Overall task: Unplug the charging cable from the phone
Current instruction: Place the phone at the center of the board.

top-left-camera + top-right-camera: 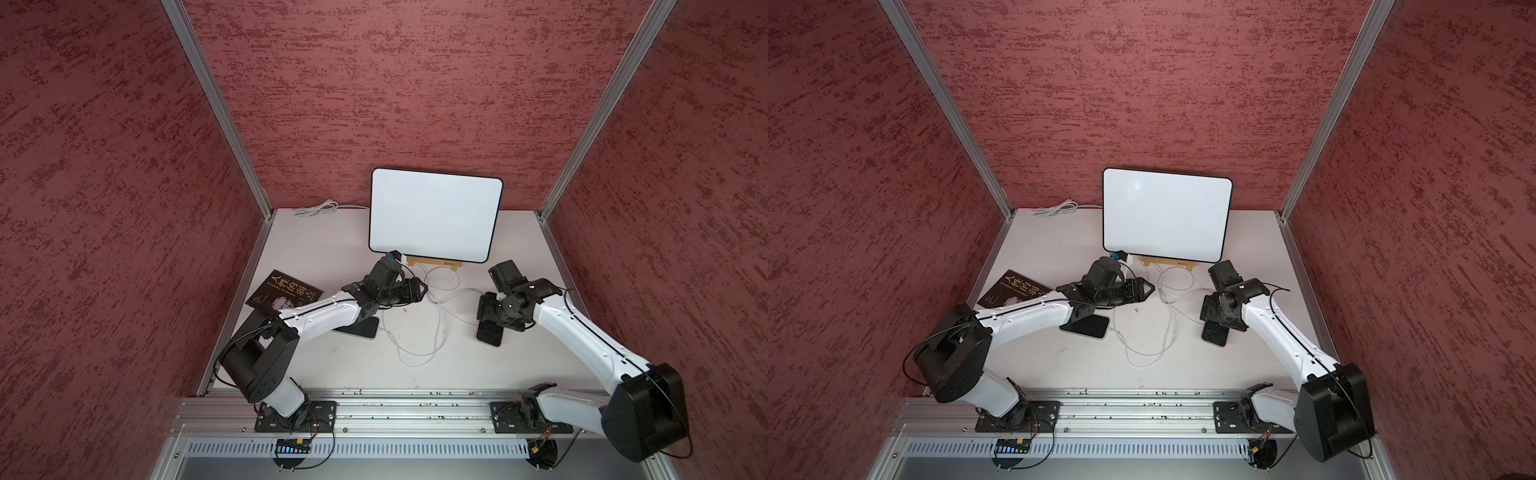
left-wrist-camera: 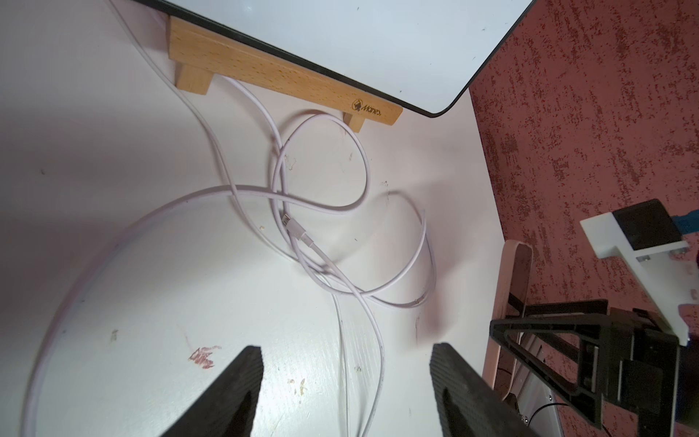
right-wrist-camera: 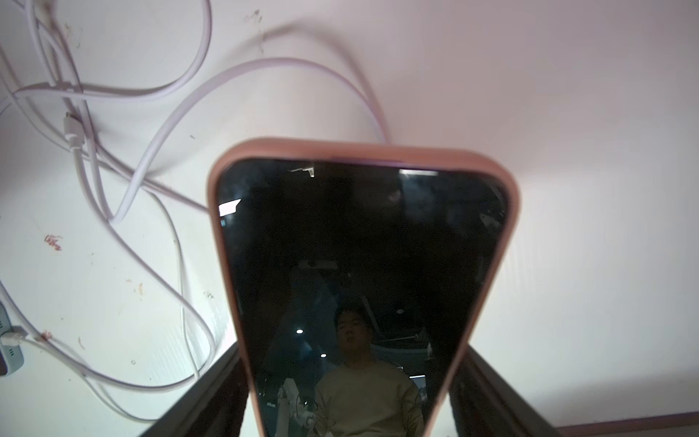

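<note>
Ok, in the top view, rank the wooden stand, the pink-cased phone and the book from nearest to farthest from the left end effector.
1. Wooden stand, just behind the left end effector.
2. Pink-cased phone, off to its right.
3. Book, far left, by the wall.

White table [image 1: 332, 365], looped white cable [image 2: 297, 231], dark book [image 1: 284, 295], dark phone [image 1: 365, 328], wooden stand [image 1: 434, 262]

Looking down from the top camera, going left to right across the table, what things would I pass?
Book → dark phone → white charging cable loops → pink-cased phone. The whiteboard and the grippers overlap these, so they are left out.
</note>
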Robot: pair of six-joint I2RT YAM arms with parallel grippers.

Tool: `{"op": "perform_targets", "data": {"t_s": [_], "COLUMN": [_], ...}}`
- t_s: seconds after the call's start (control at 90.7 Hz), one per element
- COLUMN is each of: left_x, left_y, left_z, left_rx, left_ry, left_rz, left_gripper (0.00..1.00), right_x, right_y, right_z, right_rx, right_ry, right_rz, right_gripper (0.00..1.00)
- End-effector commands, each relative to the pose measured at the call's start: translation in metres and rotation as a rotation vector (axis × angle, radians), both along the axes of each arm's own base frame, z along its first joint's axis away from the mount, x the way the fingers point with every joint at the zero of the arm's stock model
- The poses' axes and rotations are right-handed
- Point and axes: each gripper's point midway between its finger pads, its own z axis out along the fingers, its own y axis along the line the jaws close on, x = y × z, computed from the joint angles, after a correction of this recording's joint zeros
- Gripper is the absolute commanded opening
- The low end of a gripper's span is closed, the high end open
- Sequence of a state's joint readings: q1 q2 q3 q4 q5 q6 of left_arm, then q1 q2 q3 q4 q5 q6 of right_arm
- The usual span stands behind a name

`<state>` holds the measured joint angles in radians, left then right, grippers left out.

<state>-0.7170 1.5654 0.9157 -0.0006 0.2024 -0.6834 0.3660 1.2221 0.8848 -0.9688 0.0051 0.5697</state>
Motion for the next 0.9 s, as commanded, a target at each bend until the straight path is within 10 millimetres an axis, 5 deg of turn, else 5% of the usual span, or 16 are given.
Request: {"op": "perform_targets", "data": {"t_s": [0.0,0.551,0.893], "left_x": [0.001,-0.003,-0.002], "left_y": [0.005,0.016,0.028], "left_z": [0.004,-0.007,-0.011], "left_rx": [-0.005,0.004,-0.005], "left_ry": [-0.005,0.023,0.031], "left_rz": [0.02,0.039,0.064], "left_gripper": [0.75,0.75,0.75], "right_x": [-0.006,-0.047,-0.049], "right_y": [0.027,0.075,0.07], "right_z": [-0.001,-0.056,-0.078], "right_rx": [0.101,0.125,0.047], "right_ry": [0.004,0.223,0.309], "right_rz": [0.027,0.186,0.216], "right_gripper": [0.18,0.18,0.19]}}
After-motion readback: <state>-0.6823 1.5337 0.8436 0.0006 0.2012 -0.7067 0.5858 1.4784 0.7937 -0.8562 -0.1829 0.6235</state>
